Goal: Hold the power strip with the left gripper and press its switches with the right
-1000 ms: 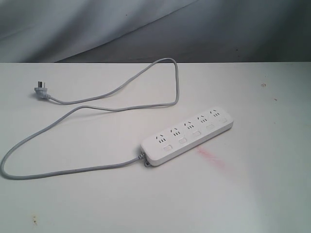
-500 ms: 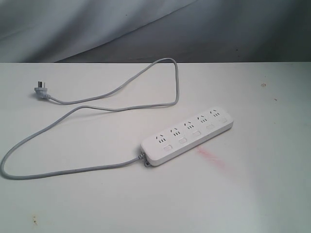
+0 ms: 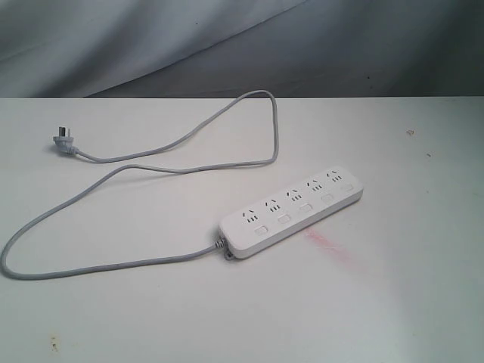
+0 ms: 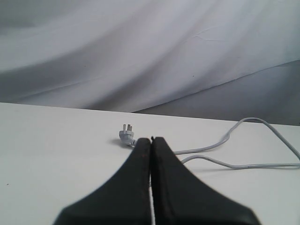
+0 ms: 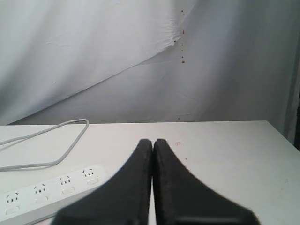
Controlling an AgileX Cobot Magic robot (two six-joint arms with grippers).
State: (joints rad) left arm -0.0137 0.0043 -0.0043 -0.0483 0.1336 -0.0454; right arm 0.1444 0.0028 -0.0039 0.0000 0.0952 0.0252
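The white power strip (image 3: 291, 211) lies slanted on the white table, sockets and buttons facing up. Its grey cord (image 3: 113, 266) loops round to the plug (image 3: 62, 140) at the far left. Neither arm appears in the exterior view. In the left wrist view my left gripper (image 4: 151, 139) is shut with nothing between its fingers; the plug (image 4: 126, 136) and cord (image 4: 243, 165) lie just beyond its tips. In the right wrist view my right gripper (image 5: 153, 141) is shut and empty, with the power strip (image 5: 51, 190) beside it on the table.
A pink smear (image 3: 329, 246) marks the table (image 3: 408, 302) next to the strip. A grey-white cloth backdrop (image 3: 227, 45) hangs behind the table's far edge.
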